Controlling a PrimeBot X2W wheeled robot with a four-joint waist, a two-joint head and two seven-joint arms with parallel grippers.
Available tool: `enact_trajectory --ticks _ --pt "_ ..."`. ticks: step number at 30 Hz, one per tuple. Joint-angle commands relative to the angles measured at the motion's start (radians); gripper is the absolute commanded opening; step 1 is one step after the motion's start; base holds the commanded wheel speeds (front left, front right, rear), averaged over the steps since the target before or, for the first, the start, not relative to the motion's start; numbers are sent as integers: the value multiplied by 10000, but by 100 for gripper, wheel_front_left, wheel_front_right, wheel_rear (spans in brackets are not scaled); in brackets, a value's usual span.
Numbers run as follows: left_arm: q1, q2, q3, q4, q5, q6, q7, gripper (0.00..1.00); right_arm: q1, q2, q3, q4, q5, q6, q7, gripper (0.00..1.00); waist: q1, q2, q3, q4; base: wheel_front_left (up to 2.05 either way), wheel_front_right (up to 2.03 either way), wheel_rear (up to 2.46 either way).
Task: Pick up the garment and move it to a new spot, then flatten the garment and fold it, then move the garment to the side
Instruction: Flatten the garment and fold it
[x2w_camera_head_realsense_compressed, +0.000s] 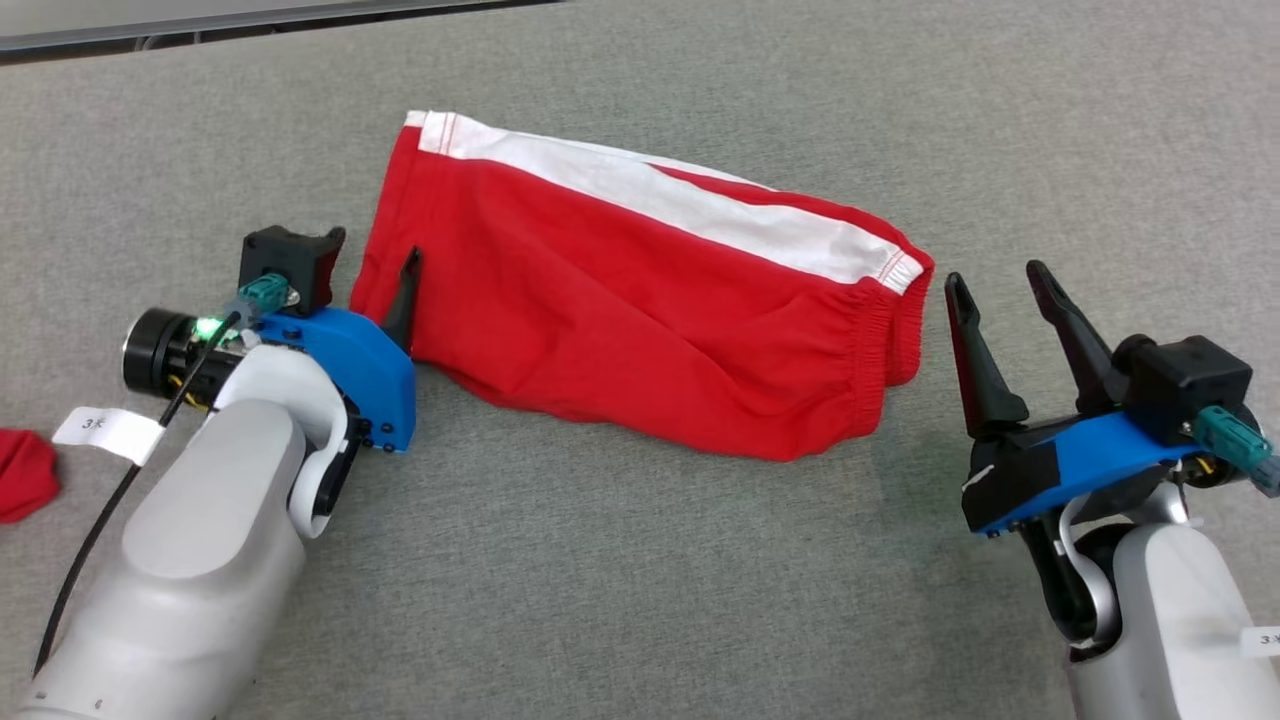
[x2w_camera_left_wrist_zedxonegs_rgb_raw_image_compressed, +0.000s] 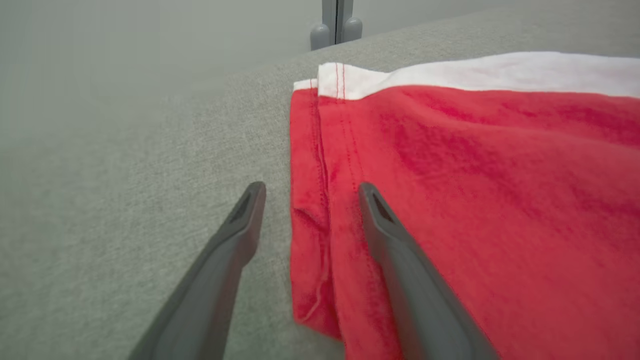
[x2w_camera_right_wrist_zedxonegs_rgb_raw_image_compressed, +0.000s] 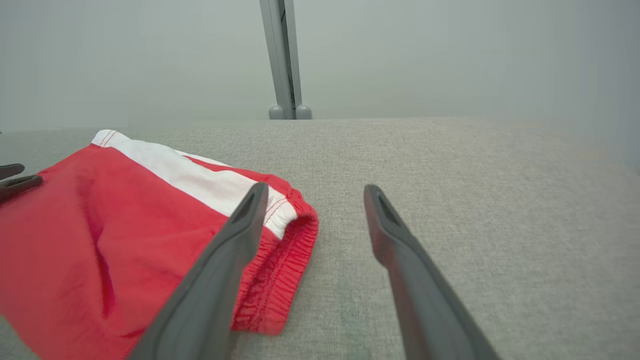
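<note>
Shorts (x2w_camera_head_realsense_compressed: 640, 310): red, with a white stripe (x2w_camera_head_realsense_compressed: 690, 200) along the far edge. Lying flat mid-table (x2w_camera_head_realsense_compressed: 640, 600), leg hem (x2w_camera_left_wrist_zedxonegs_rgb_raw_image_compressed: 320, 200) to the left, elastic waistband (x2w_camera_head_realsense_compressed: 885, 335) to the right.
Left gripper (x2w_camera_left_wrist_zedxonegs_rgb_raw_image_compressed: 312, 189): fingers spread, astride the near left hem, one finger over the cloth and the other over bare table. Nothing pinched.
Right gripper (x2w_camera_head_realsense_compressed: 998, 275): fingers spread, just right of the waistband, empty.
Red cloth (x2w_camera_head_realsense_compressed: 22, 472): far left, well apart from the Shorts.
Post (x2w_camera_right_wrist_zedxonegs_rgb_raw_image_compressed: 285, 60): grey, beyond the table's far edge.
</note>
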Motion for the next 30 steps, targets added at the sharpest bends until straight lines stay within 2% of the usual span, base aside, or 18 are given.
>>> enact_trajectory --ticks 1,6,10,11,12,13,14,20,26,30 --pt "143 -37 123 23 -245 -22 140 100 184 -4 -16 -245 -53 1 74 100 0 0 -33 -95 0 0 0" --pt "305 -96 228 78 -678 -96 721 100 380 -4 10 -823 6 1 271 100 0 0 -17 -220 0 0 0" --pt "527 -52 216 182 -906 8 1309 100 516 -4 121 -1088 97 1 332 100 0 0 -43 -298 0 0 0" --pt "599 -40 205 155 -937 -20 1378 87 539 -5 161 -1126 124 1 320 100 0 0 -67 -309 0 0 0" --pt "654 -50 220 104 -994 -60 1390 54 557 -5 189 -1143 141 1 304 100 0 0 -98 -310 0 0 0" --pt "701 -73 229 36 -1053 -117 1402 6 579 -5 211 -1160 174 1 278 100 0 0 -140 -299 0 0 0" --pt "750 -93 231 -37 -1103 -129 1415 0 620 -5 216 -1161 181 1 268 100 0 0 -192 -280 0 0 0" --pt "1216 -164 396 -827 -1403 -262 763 0 755 -5 127 -1052 179 1 149 100 0 0 -645 -48 0 0 0" --pt "2605 -308 877 -2024 -2067 -86 -181 0 983 -3 -164 -896 32 1 191 100 0 0 -1145 320 0 0 0" --pt "3657 -389 1024 -2853 -2381 211 -507 0 1177 -5 -424 -787 -93 1 334 100 0 0 -1426 555 0 0 0"
